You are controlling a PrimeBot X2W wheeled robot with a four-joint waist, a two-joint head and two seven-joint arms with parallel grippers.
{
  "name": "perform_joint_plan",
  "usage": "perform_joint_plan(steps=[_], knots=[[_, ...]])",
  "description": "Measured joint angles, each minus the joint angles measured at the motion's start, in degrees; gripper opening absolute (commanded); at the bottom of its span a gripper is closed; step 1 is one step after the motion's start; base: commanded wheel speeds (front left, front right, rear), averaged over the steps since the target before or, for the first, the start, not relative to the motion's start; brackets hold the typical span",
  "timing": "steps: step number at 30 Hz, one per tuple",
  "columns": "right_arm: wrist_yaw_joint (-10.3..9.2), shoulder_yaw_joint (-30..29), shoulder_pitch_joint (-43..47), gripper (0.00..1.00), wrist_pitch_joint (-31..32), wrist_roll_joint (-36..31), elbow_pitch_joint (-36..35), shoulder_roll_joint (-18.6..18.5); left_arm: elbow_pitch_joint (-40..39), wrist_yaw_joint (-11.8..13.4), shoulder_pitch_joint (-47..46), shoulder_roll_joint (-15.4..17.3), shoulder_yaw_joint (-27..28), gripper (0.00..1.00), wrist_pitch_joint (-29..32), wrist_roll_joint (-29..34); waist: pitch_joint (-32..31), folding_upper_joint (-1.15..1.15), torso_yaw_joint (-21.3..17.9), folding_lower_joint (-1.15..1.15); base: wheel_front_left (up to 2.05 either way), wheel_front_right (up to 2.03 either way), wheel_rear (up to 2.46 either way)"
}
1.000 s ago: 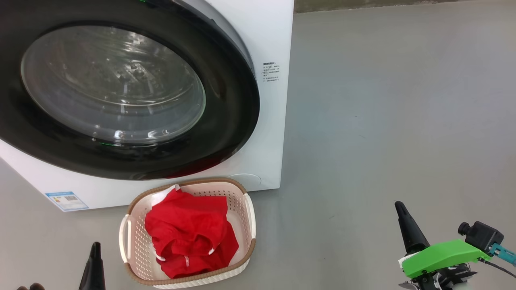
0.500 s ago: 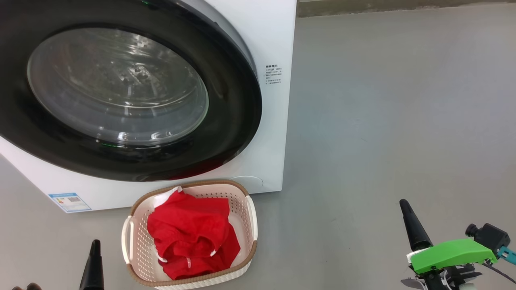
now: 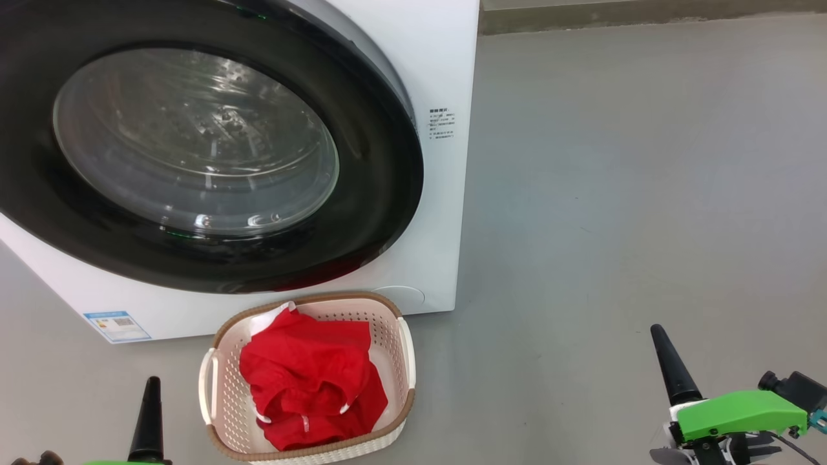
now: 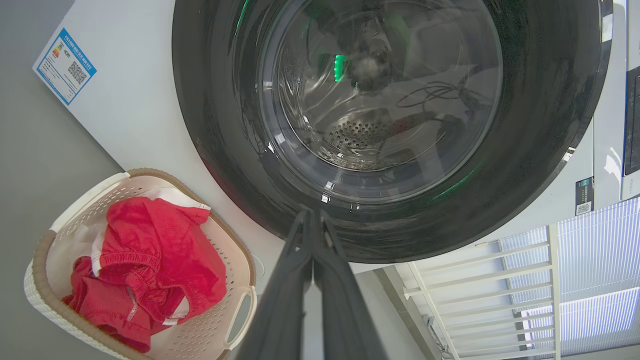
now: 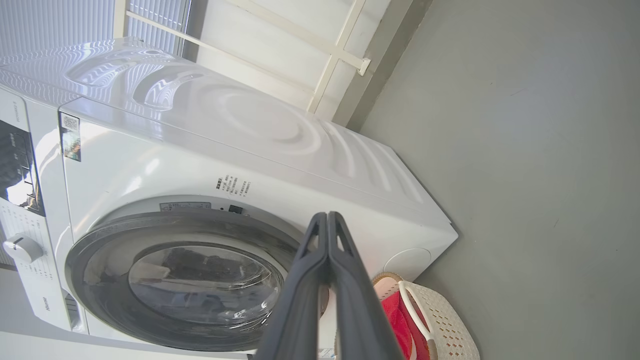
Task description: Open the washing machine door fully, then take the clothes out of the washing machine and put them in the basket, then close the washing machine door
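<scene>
Found the left tool (image 3: pixel 151 384) pinched shut and empty, pointing roughly level near the basket (image 3: pixel 223 394). Found the right tool (image 3: pixel 660 336) likewise shut on nothing, well apart over bare grey floor (image 3: pixel 614 194). Noted the clothes (image 3: pixel 310 381) heaped inside the basket: soft red fabric with white trim, judged light and limp, easy to pinch at any raised fold. Took the basket for stiff perforated plastic with a brown woven-look rim and loop handles. Saw the washing machine door (image 3: pixel 381 161) standing ajar on the washing machine (image 3: pixel 446 64): glossy black rim, bulging clear glass, judged heavy, rigid and slippery. Reckoned its outer edge the place to hook or press.
</scene>
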Motion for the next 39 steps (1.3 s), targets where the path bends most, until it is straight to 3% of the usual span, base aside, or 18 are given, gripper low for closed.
perform_joint_plan(steps=[39], knots=[[-0.03,-5.2,1.2,0.0,6.4,21.6,-3.2,1.8,0.2,0.0,-1.8,-1.2,1.2,0.0,6.3,-22.4,-1.8,0.0,1.1,0.0,0.0,0.0,0.0]])
